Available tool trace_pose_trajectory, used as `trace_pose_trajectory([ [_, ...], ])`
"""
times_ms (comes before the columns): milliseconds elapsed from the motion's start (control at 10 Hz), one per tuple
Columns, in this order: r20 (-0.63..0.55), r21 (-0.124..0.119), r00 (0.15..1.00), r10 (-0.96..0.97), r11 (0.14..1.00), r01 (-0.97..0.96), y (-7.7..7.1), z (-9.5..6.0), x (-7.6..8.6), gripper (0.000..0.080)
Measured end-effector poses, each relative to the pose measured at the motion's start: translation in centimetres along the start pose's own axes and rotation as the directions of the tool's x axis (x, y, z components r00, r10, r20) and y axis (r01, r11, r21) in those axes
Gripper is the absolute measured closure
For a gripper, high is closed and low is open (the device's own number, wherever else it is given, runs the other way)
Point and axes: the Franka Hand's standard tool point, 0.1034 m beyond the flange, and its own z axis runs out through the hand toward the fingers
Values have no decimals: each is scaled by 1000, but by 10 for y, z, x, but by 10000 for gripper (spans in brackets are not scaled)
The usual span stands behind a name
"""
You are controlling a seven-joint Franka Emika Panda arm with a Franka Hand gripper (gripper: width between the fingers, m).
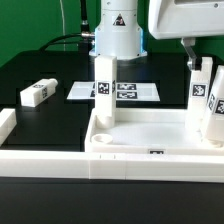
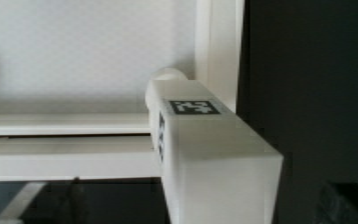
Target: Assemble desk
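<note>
Your pincer (image 1: 190,45) hangs wide and empty above the desk top (image 1: 150,130), over its corner on the exterior view's right, where a leg (image 1: 203,100) stands upright (another leg (image 1: 104,88) stands at the opposite corner). A third leg (image 1: 35,94) lies loose on the bench (image 1: 60,115).

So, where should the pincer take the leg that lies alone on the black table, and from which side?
Probably at mid-length, across its two long flat sides, coming down from above: the leg lies flat, its long sides are parallel, and nothing stands close beside it.
</note>
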Motion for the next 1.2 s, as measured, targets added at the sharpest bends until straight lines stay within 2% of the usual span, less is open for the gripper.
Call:
trace_pose_trajectory([
  [200, -7, -3, 1000, -5, 1000, 5, -2, 7, 1, 150],
  [500, -10, -15, 1000, -23, 1000, 23, 7, 10, 3, 150],
  [700, -9, -17, 1000, -23, 1000, 23, 8, 10, 3, 425],
  [800, -9, -17, 1000, -22, 1000, 22, 8, 10, 3, 512],
  [1200, -10, -16, 1000, 20, 1000, -20, 8, 10, 3, 511],
])
